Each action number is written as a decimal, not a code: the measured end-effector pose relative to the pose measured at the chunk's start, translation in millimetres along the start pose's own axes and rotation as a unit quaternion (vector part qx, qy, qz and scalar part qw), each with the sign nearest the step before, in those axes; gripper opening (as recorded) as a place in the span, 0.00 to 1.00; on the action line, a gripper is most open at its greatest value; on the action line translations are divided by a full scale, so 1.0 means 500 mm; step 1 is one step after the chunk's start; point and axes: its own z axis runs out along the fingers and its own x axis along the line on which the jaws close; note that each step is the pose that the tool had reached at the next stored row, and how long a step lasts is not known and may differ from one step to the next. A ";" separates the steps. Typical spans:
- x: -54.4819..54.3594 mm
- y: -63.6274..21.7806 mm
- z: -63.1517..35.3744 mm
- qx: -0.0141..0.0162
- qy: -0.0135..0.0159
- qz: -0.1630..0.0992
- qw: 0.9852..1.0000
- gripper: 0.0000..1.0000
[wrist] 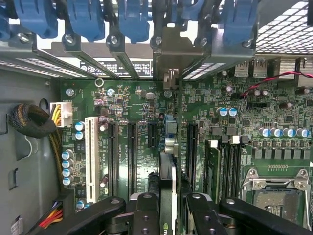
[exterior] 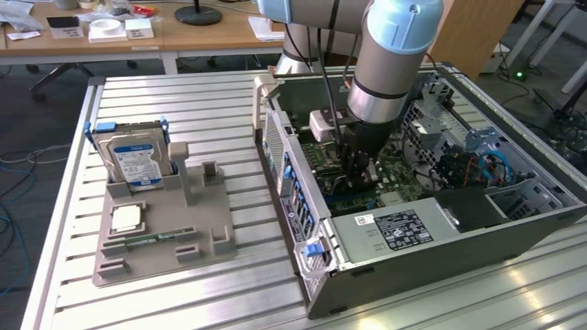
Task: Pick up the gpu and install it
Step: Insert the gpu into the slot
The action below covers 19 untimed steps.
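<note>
- The gpu (wrist: 167, 183) stands on edge between the tool's fingers, seen from the wrist as a thin dark card running down toward the green motherboard (wrist: 146, 112).
- Its far end meets the board among the long black expansion slots (wrist: 131, 152), near a small blue part; whether it is fully seated cannot be told.
- The tool (wrist: 167, 208) is clamped on the gpu, a black finger (wrist: 144, 213) pressing on each side of the card.
- In the exterior view the tool (exterior: 356, 180) reaches down inside the open computer case (exterior: 431, 237), which lies on its side on the desk (exterior: 183, 103).
- The grey arm (exterior: 385, 62) with its light blue joint comes down from above into the case.
- Blue retaining clips (wrist: 88, 19) line the rear bracket row of the case, beyond the slots.
- A white slot (wrist: 90, 156) sits beside the black ones, with a wrapped cable bundle (wrist: 29, 120) further out.
- The empty processor socket (wrist: 276, 196) shows at the board's other side.
- On the exterior view's left, well apart from the case, a grey holder tray (exterior: 161, 234) rests on the desk.
- A silver hard drive (exterior: 133, 159) with a blue-white label leans upright in the tray.
- A narrow green memory stick (exterior: 151, 238) stands on its long edge in the tray, near a square chip (exterior: 125, 218).
</note>
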 end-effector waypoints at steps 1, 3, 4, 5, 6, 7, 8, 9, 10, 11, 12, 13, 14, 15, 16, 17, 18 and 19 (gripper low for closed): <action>0.000 0.000 0.000 0.000 0.000 0.000 1.000 0.26; 0.000 0.000 0.000 0.000 0.000 0.000 1.000 0.26; 0.000 0.000 0.000 0.000 0.000 0.000 1.000 0.26; 0.000 0.000 0.000 0.000 0.000 0.000 1.000 0.26; 0.000 0.000 0.000 0.000 0.000 0.000 1.000 0.26; 0.000 0.000 0.000 0.000 0.000 0.000 1.000 0.26; 0.000 0.000 0.000 0.000 0.000 0.000 1.000 0.26; 0.000 0.000 0.000 0.000 0.000 0.000 1.000 0.26; 0.000 0.000 0.000 0.000 0.000 0.000 1.000 0.26; 0.000 0.000 0.000 0.000 0.000 0.000 1.000 0.26; 0.000 0.000 0.000 0.000 0.000 0.000 1.000 0.26; 0.000 0.000 0.000 0.000 0.000 0.000 1.000 0.26; 0.000 0.000 0.000 0.000 0.000 0.000 1.000 0.26; 0.000 0.000 0.000 0.000 0.000 0.000 1.000 0.26; 0.000 0.000 0.000 0.000 0.000 0.000 1.000 0.26; 0.000 0.000 0.000 0.000 0.000 0.000 1.000 0.26; 0.000 0.000 0.000 0.000 0.000 0.000 1.000 0.26; 0.000 0.000 0.000 0.000 0.000 0.000 1.000 0.26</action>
